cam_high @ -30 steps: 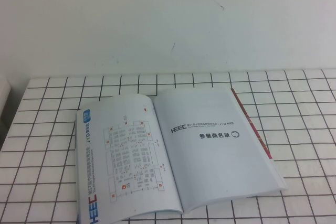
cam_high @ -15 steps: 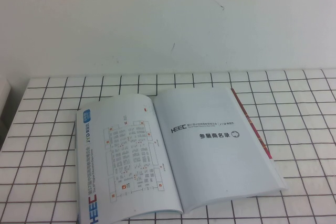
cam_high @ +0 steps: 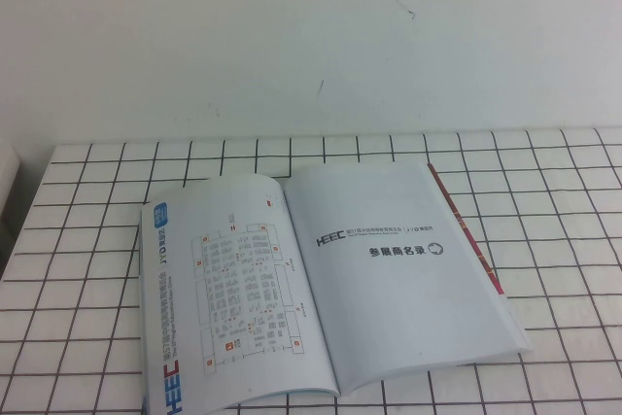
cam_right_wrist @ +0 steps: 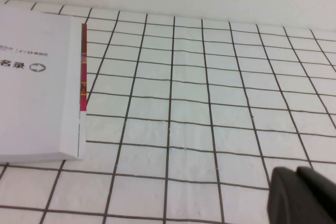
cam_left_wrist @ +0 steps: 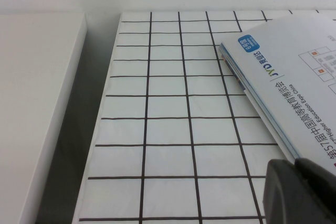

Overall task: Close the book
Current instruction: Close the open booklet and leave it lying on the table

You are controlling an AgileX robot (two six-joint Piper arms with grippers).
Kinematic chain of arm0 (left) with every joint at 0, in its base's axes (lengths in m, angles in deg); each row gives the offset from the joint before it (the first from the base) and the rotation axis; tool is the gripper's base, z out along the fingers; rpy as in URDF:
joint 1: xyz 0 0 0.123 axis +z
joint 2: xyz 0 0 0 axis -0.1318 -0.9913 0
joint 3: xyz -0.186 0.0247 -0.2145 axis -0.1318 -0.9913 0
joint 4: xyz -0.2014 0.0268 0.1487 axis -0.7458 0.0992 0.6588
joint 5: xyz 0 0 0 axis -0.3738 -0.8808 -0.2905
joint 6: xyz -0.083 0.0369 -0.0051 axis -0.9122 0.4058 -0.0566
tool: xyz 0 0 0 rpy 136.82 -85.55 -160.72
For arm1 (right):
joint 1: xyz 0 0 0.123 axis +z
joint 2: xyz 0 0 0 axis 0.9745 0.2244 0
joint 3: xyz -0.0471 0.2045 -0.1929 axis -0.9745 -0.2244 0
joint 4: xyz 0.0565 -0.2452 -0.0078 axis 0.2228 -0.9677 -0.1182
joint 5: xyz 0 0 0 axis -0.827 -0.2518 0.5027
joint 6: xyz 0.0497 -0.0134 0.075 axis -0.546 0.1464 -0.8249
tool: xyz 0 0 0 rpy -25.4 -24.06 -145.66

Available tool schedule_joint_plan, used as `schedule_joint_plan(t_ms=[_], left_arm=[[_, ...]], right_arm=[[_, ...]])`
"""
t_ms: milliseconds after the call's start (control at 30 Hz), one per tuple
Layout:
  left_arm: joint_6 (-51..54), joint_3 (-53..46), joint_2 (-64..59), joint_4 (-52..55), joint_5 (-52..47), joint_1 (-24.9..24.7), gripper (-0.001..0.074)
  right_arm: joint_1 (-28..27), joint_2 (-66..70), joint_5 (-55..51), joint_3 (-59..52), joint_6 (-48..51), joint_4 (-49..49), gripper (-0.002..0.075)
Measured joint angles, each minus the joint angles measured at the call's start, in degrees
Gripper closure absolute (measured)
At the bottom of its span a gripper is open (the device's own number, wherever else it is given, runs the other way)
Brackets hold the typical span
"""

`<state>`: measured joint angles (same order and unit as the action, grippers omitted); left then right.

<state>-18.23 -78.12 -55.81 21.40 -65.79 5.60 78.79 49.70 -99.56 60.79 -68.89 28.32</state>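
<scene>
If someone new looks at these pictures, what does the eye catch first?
An open book lies on the white gridded table, floor plan on its left page, a title on its right. The left end effector shows near the book's left edge; the right end effector is over the table to the book's right.

The left pincer (cam_left_wrist: pixel 300 191) is a dark grey, smooth, chunky thing. Only a small bit of its tip shows, in its own wrist camera. It hangs in the air above the white tabletop with thin black squares (cam_left_wrist: pixel 168 129). If 12 o'clock is the far wall, it is over the tabletop's 8 o'clock side.

The right pincer (cam_right_wrist: pixel 303 196) looks the same: dark grey and chunky, with just its tip showing. It hangs in the air too, over the 4 o'clock side. Both pincers point toward 12 o'clock.
</scene>
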Motion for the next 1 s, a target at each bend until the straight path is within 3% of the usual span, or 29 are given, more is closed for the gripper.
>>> schedule_joint_plan(t_ms=[467, 1000], left_arm=[[0.1, -0.3, 0.0, 0.0, 3.9, 0.0, 0.0739], [0.1, -0.3, 0.0, 0.0, 45.8, 0.0, 0.0739]], right_arm=[[0.0, 0.0, 5.6, -0.2, 0.0, 0.0, 0.0729], [0.0, 0.0, 47.1, -0.2, 0.0, -0.2, 0.0729]])
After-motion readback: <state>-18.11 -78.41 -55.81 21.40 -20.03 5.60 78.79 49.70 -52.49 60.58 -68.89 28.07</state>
